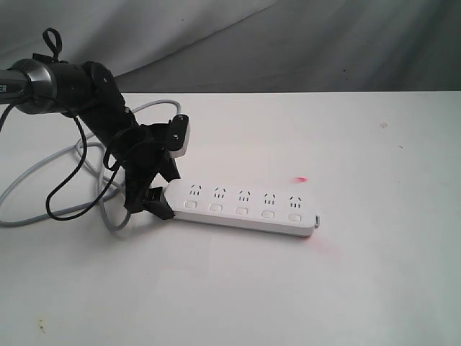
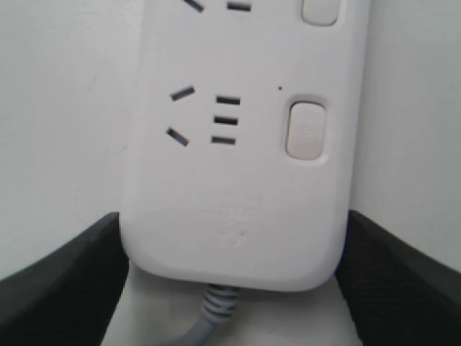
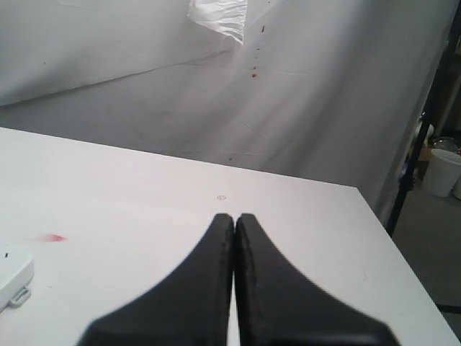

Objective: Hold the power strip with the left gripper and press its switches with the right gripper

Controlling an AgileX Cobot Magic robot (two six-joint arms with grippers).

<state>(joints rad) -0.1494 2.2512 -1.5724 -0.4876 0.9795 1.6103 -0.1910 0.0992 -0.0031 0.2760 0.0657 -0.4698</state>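
The white power strip [image 1: 245, 205] lies flat on the white table, its row of switches [image 1: 241, 210] along the near side. My left gripper [image 1: 167, 193] straddles the strip's cord end, one black finger against each long side. In the left wrist view both fingers [image 2: 65, 288] touch the edges of the power strip [image 2: 238, 187], with one switch [image 2: 306, 130] close by. My right gripper [image 3: 235, 216] is shut and empty, above bare table and outside the exterior view. A corner of the power strip [image 3: 11, 277] shows at the edge of its view.
The grey cord [image 1: 43, 162] loops across the table's left side behind the left arm, beside a hanging black cable [image 1: 68, 194]. A red light spot [image 1: 300, 179] lies just behind the strip. The table's edge [image 3: 392, 259] runs close to the right gripper, a white bucket [image 3: 441, 171] beyond.
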